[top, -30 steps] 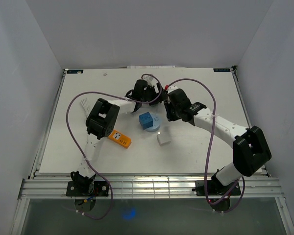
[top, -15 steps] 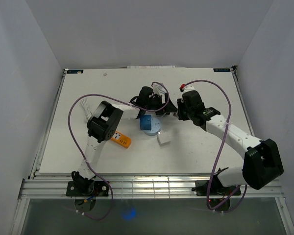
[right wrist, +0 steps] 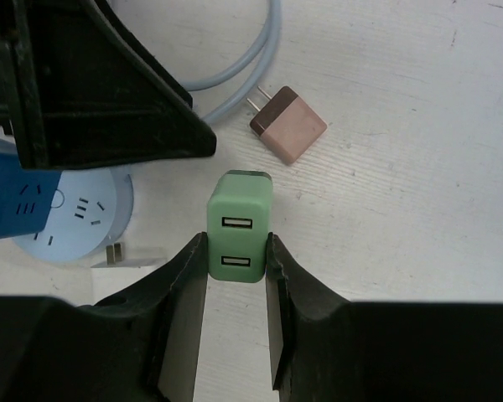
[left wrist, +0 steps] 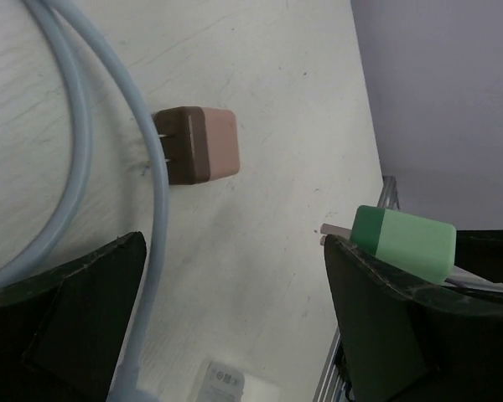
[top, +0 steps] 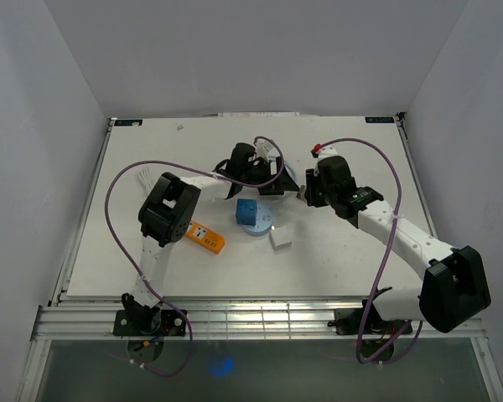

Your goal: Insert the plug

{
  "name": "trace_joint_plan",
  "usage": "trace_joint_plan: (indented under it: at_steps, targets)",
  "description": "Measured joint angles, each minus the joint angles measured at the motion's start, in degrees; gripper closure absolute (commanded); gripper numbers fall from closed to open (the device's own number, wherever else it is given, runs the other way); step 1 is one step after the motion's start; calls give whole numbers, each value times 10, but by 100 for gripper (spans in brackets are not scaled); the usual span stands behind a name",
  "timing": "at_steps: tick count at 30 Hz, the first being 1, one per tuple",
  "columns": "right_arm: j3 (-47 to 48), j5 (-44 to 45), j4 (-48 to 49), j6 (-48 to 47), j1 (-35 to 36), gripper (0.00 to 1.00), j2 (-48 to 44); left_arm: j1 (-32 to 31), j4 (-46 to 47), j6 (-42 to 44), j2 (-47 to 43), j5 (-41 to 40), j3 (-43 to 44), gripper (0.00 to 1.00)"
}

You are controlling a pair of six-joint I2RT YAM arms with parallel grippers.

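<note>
My right gripper [right wrist: 238,255] is shut on a green two-port USB plug [right wrist: 241,219] and holds it well above the table. The green plug also shows in the left wrist view [left wrist: 402,242]. A round pale blue socket [right wrist: 77,224] with a blue cube plug [right wrist: 12,199] on it lies to its left; in the top view the socket [top: 261,224] is in mid table. My left gripper [left wrist: 235,327] is open and empty, low over the table beside the pale blue cable [left wrist: 109,126]. In the top view the two grippers [top: 272,182] [top: 305,196] nearly meet.
A brown and pink plug [right wrist: 287,124] lies on its side just beyond the green plug, also in the left wrist view [left wrist: 197,144]. A white adapter [top: 280,239] lies near the socket. An orange block [top: 205,237] lies left of it.
My right arm has swung its elbow out to the right and drawn its gripper a little right, away from the socket. My left gripper has shifted slightly right.
</note>
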Motion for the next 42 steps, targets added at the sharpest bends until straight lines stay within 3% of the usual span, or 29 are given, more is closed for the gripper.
trace_joint_plan:
  at_steps: [7, 11, 27, 33, 42]
  targets:
    - [-6, -25, 4, 3, 0, 92, -7, 31, -179, 98, -27, -87, 94, 2]
    - [-7, -47, 5, 12, 0, 92, -7, 44, -205, 116, -72, -127, 64, 2]
    - [5, -92, 13, 85, 37, 92, 30, 144, -64, 38, -326, -194, -255, 2]
    - [37, -81, 12, 105, 71, 92, 58, 180, 7, 15, -341, -172, -334, 2]
    - [75, -44, -7, 150, 108, 92, 111, 180, 119, -7, -345, -134, -427, 2]
